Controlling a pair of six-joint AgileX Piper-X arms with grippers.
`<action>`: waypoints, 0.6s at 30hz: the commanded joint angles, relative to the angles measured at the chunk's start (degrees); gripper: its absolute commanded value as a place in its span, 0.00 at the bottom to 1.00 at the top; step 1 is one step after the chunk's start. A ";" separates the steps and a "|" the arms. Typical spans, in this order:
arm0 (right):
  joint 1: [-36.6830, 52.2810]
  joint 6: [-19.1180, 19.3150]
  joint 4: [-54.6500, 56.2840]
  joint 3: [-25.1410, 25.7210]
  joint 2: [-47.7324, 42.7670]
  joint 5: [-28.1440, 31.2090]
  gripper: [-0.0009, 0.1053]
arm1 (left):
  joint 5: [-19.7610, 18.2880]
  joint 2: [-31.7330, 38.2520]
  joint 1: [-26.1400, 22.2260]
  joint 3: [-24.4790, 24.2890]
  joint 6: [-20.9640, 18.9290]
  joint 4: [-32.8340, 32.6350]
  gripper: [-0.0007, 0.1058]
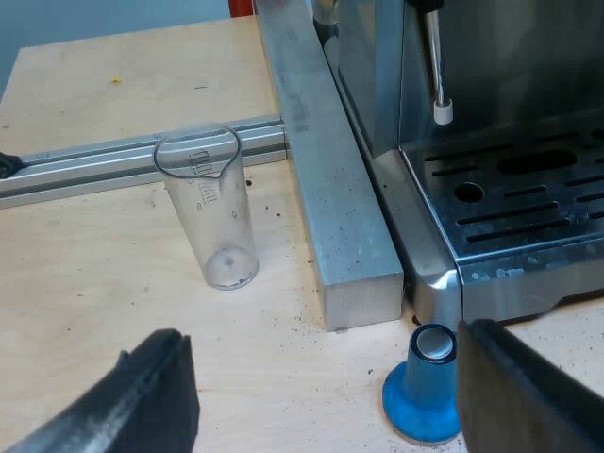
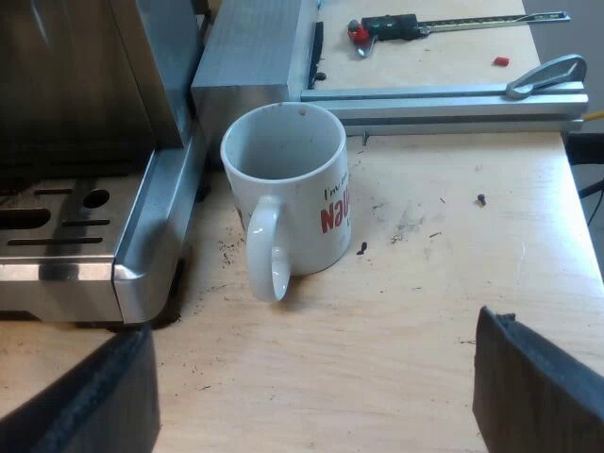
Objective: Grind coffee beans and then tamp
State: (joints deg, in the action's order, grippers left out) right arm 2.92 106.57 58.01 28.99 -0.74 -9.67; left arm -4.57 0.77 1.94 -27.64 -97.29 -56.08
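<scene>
The left gripper [image 1: 321, 377] and the right gripper [image 2: 316, 359] both have their fingers wide apart, holding nothing. The blue tamper [image 1: 425, 389] stands at the espresso machine's [image 1: 510, 198] corner, just beside one left finger [image 1: 533, 392]. I think that finger could tip it if the arm descends off-centre.

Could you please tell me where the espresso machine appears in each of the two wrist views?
Left wrist view: the espresso machine stands just beyond the blue tamper, alongside a long metal block.
Right wrist view: the espresso machine stands close beside the mug.
Shared landmark: the machine's slotted drip tray.
</scene>
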 commanded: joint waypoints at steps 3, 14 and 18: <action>0.13 -2.98 -0.58 0.39 -1.99 0.59 0.67 | -2.22 7.88 0.05 -0.21 0.32 0.80 0.58; -1.82 -4.81 4.19 5.10 3.56 0.45 0.67 | -5.08 5.70 1.12 -2.83 -0.56 2.93 0.72; -4.54 -4.35 4.18 7.85 7.66 0.45 0.67 | -5.61 2.93 3.87 -5.05 -0.56 3.81 0.72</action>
State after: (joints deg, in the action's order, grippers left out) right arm -1.66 101.67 62.36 36.31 6.92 -9.10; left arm -9.84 0.77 5.43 -32.20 -97.25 -53.36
